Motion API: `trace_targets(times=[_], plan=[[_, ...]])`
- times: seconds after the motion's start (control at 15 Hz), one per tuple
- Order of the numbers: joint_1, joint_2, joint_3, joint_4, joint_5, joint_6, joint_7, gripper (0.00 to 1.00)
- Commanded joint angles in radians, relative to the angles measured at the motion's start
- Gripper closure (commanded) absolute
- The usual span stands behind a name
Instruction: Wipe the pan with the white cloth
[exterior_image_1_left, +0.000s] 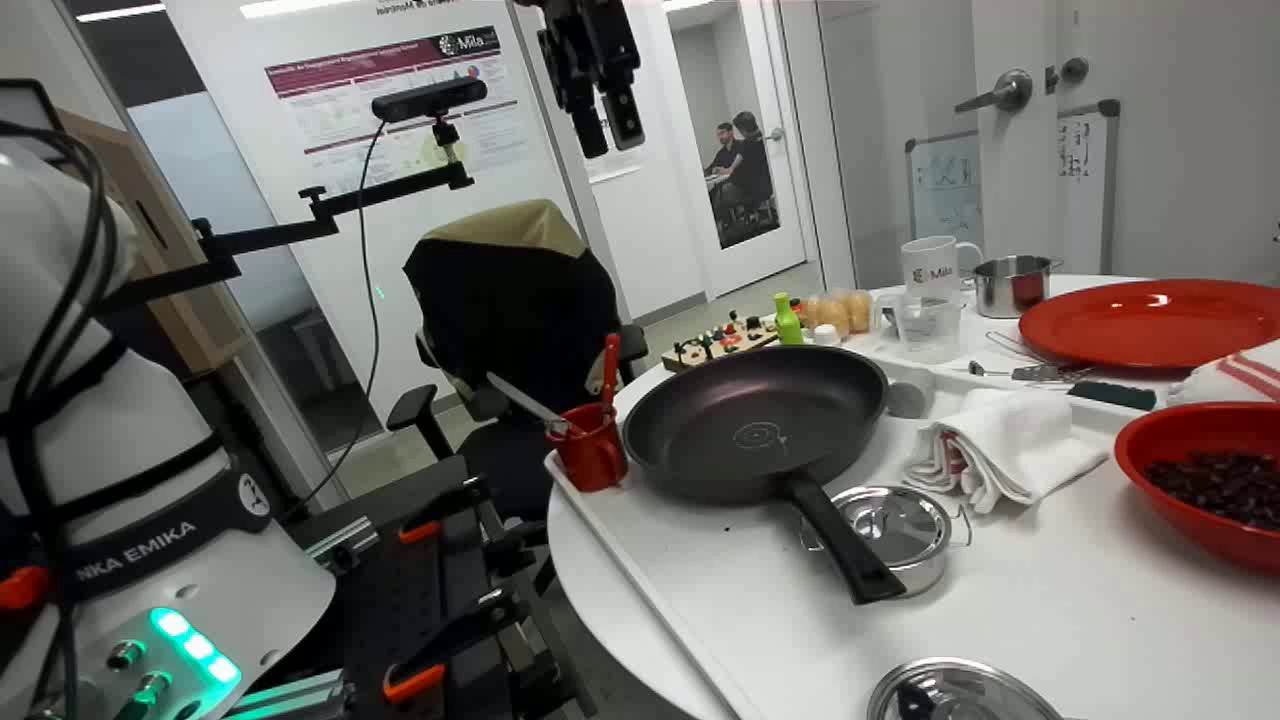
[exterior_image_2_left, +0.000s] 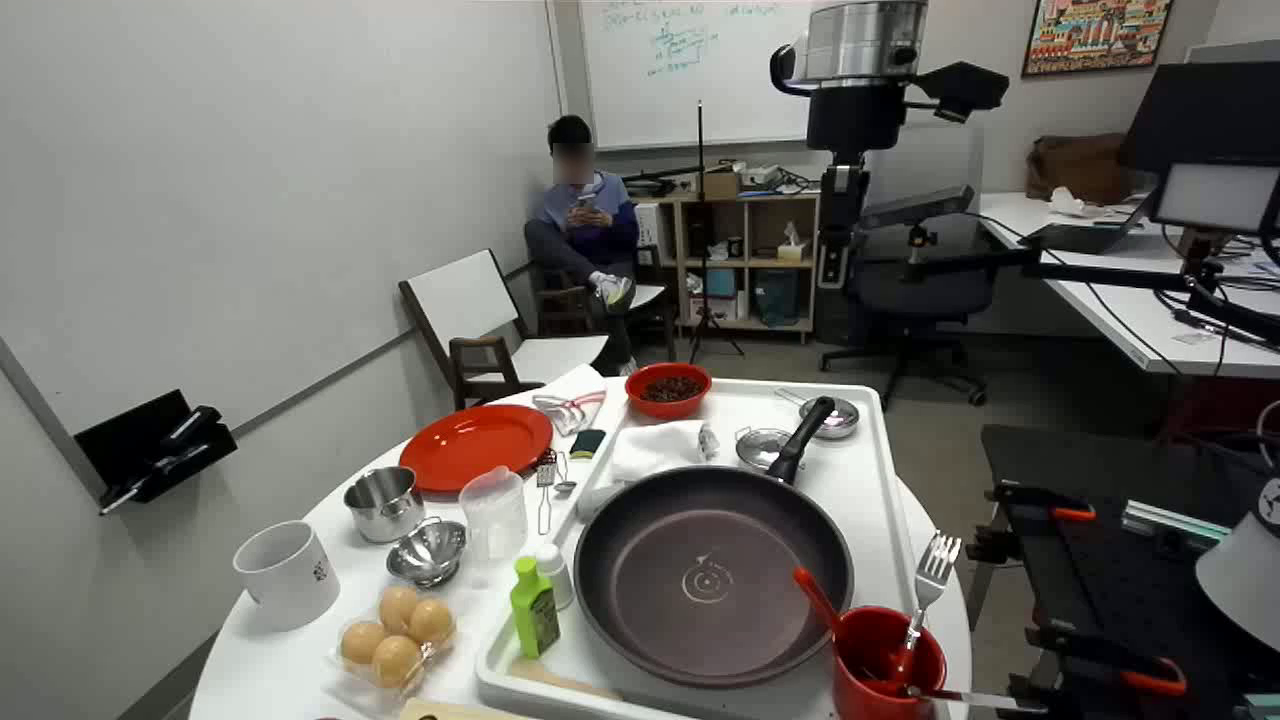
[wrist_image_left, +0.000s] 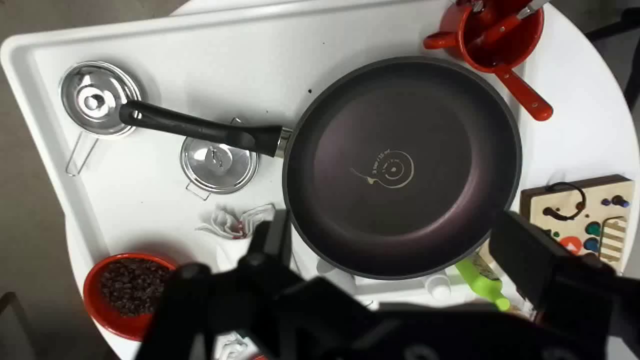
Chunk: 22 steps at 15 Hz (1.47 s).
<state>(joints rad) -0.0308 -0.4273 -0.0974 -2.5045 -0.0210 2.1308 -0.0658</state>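
Note:
A dark frying pan (exterior_image_1_left: 760, 430) lies on the white tray on the round table; it also shows in an exterior view (exterior_image_2_left: 712, 580) and in the wrist view (wrist_image_left: 395, 170). Its handle reaches over a small lidded pot. The folded white cloth (exterior_image_1_left: 1015, 450) lies on the tray beside the pan, near the handle side; it also shows in an exterior view (exterior_image_2_left: 660, 448). In the wrist view the cloth (wrist_image_left: 235, 225) is partly hidden by a finger. My gripper (wrist_image_left: 394, 222) is open and empty, high above the table; it also shows in both exterior views (exterior_image_1_left: 611, 138) (exterior_image_2_left: 833, 272).
A red mug (exterior_image_1_left: 590, 455) with upright cutlery stands close to the pan. A lidded pot (wrist_image_left: 218, 162) and another lidded pan (wrist_image_left: 97, 100) are near the handle. A red bowl of beans (exterior_image_2_left: 668, 390), a red plate (exterior_image_2_left: 478, 445) and a green bottle (exterior_image_2_left: 535, 605) stand around.

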Motion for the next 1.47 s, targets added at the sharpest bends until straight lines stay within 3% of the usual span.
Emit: trace_targets(times=[0.0,0.47,0.67,1.07,1.2,1.4], plan=[[-0.01,0.0,0.009,0.002,0.005,-0.002,-0.004,0.0],[-0.05,0.146,-0.021,0.166,0.086,0.021,0.115,0.0],[-0.072,0.244,-0.039,0.251,0.071,0.029,0.103,0.0],[-0.08,0.465,-0.061,0.448,0.041,-0.156,-0.184,0.0],[-0.084,0.527,-0.052,0.505,-0.004,-0.174,-0.254,0.0],[-0.089,0.608,-0.049,0.579,-0.082,-0.11,-0.241,0.0]])
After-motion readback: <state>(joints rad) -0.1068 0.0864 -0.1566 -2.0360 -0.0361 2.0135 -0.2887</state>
